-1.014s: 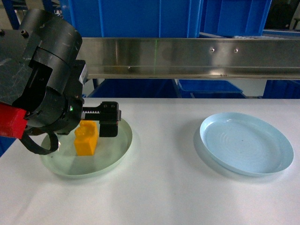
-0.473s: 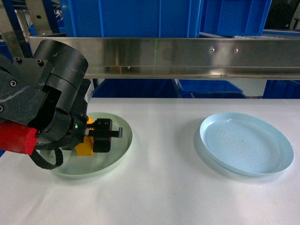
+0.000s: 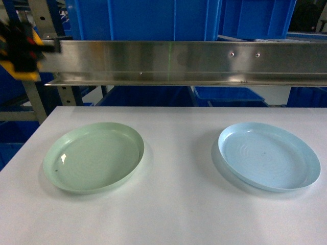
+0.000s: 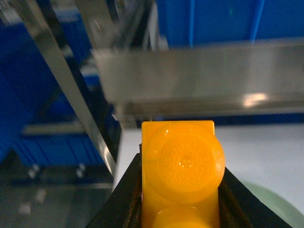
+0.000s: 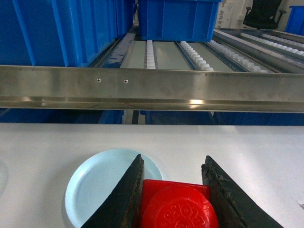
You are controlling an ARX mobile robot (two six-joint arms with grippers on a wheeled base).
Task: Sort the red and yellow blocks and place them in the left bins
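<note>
Lengthwise yellow block (image 4: 183, 178) between pincer fingers (image 4: 118, 199), studs facing camera

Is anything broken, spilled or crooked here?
Nothing stands out. The green plate and blue plate lie flat on the table. The yellow block sits straight in the left gripper, the red block in the right gripper.

You face a white counter (image 3: 179, 204) under even, soft light. Behind it, a brushed steel rail (image 3: 194, 61) spans the width and catches glare. Past it, roller conveyor tracks (image 5: 190, 54) recede, and an office chair (image 5: 263, 12) stands at far right.
</note>
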